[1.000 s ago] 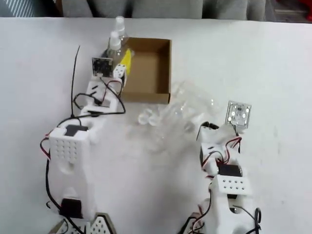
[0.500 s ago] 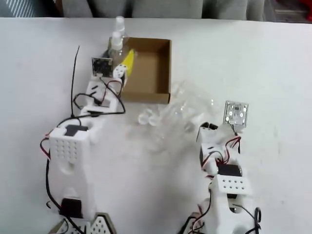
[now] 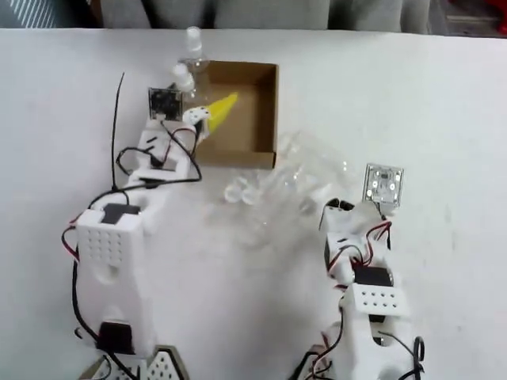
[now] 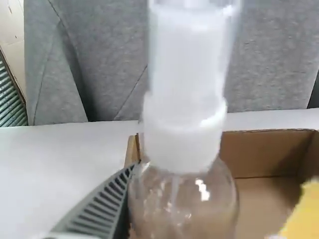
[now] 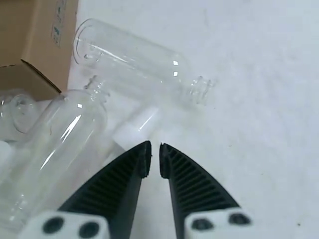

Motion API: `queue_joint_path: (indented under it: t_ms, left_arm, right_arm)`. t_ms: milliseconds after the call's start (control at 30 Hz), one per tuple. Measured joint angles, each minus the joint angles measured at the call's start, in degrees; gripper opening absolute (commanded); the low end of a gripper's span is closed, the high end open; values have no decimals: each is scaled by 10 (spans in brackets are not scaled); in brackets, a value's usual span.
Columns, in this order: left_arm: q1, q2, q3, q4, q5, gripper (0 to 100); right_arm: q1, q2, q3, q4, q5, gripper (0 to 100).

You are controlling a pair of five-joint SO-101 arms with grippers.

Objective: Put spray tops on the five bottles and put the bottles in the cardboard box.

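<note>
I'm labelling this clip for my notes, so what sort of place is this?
Probably a robotics lab or hobby workbench. The left arm and right arm, both with exposed wiring, sit on a white table, with loose clear bottles beside a cardboard box.

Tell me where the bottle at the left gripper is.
High view: the bottle is at the box's left wall, near its far corner, between the left gripper's open jaws, against the grey one.

White, apparently perforated arms (image 3: pixel 107 245), red-black cables (image 3: pixel 170 144), ribbed black right gripper (image 5: pixel 154 154)
</note>
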State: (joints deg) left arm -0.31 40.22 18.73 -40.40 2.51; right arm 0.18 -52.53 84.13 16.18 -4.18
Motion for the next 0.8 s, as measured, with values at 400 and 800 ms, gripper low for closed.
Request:
queue_joint_path:
  t_ms: [400,800]
  left_arm:
    - [-10,-19,19,14,0,521]
    - [-11,-119,117,14,0,520]
  right_arm:
    - [0,0,0,0,1,18]
    - [0,0,0,0,1,18]
